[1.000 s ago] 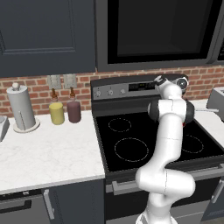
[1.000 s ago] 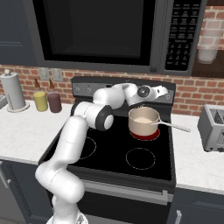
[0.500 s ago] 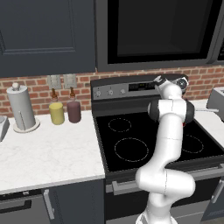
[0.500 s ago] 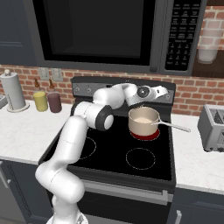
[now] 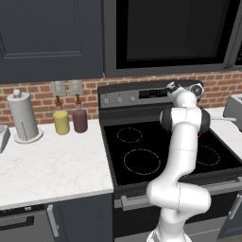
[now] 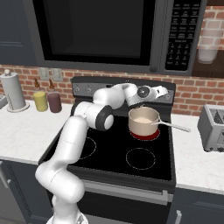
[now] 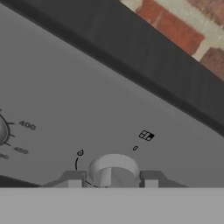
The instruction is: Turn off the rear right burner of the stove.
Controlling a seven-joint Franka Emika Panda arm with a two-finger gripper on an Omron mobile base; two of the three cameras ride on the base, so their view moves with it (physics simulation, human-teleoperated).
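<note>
The stove [image 6: 109, 154] is a black glass-top range with a grey back panel [image 5: 137, 98]. Its rear right burner [image 6: 145, 136] glows red under a tan pot [image 6: 143, 119]. My arm reaches across the stove to the right end of the back panel, where my gripper [image 6: 164, 92] meets it. In the hand view a small round grey knob [image 7: 113, 168] sits between my fingertips [image 7: 72, 178], and the gripper [image 7: 112, 179] is shut on it. In the left base view the hand [image 5: 197, 89] is partly hidden by my own arm.
The pot's long handle [image 6: 174, 127] points right toward a toaster [image 6: 212, 127]. Another dial [image 7: 2, 130] with temperature marks sits left of the held knob. A paper towel roll [image 5: 21, 115] and two jars [image 5: 70, 120] stand on the left counter. A microwave [image 6: 109, 35] hangs overhead.
The jaws have closed onto the knob. The arm has hardly moved.
</note>
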